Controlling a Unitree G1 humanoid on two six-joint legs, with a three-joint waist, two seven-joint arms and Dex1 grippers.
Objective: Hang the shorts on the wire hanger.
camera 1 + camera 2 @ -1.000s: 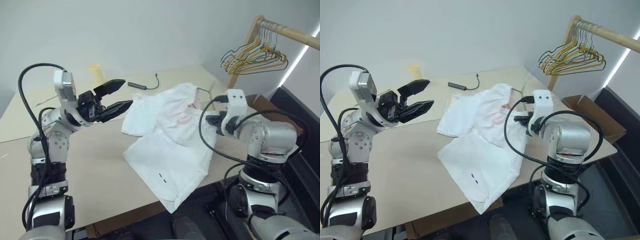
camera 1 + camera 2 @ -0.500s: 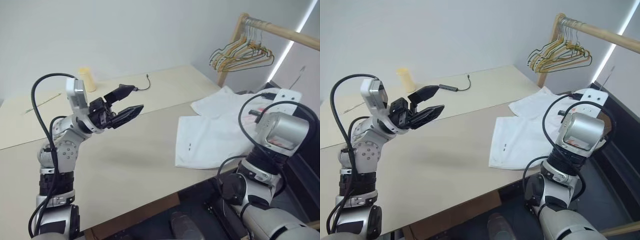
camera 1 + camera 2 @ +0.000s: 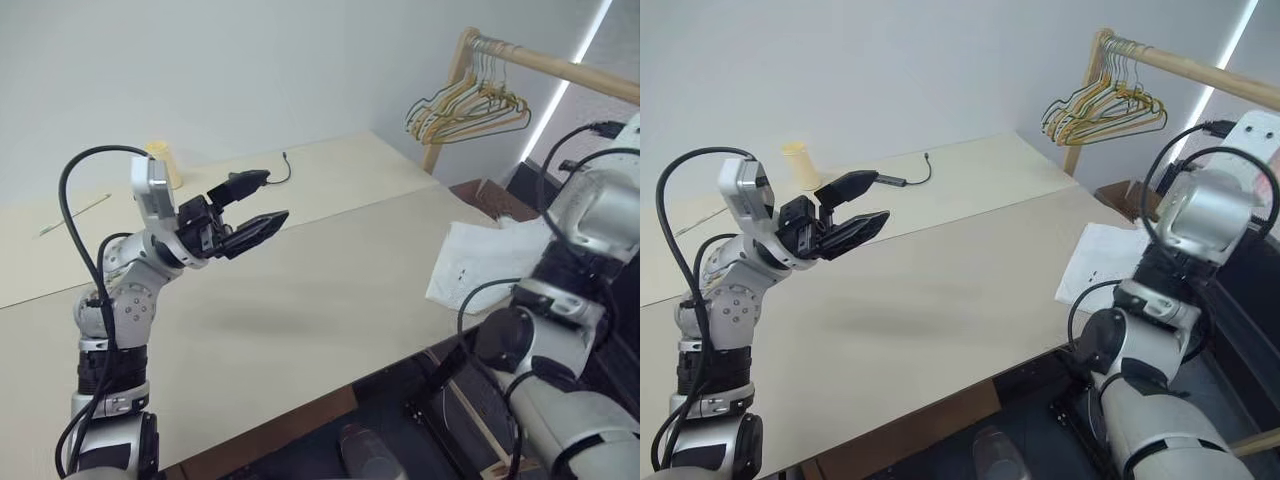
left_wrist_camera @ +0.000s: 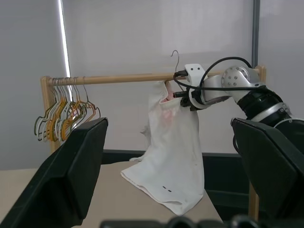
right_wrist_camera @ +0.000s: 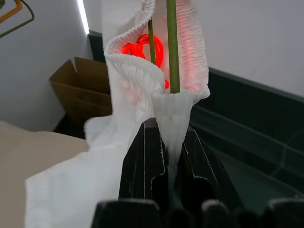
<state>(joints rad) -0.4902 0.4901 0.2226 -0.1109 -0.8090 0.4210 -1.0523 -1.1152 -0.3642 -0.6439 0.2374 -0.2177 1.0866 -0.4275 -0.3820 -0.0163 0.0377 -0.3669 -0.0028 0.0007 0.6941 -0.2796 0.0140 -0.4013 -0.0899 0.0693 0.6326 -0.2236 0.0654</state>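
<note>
Two grippers are in play. The right gripper [image 5: 168,156] is clamped on the gathered waistband of the shorts [image 4: 173,156], with the thin rod of the wire hanger [image 5: 172,45] rising just beyond its fingertips, inside the waistband opening. The shorts hang lengthwise downward from this grip, upright long axis, lower leg trailing onto the table [image 3: 330,290] edge, close under the wooden rail [image 4: 123,79]. The left gripper [image 3: 262,204] hovers spread wide and empty over the table, well apart from the cloth. Judged nearer and already holding, the right arm governs the next move.
</note>
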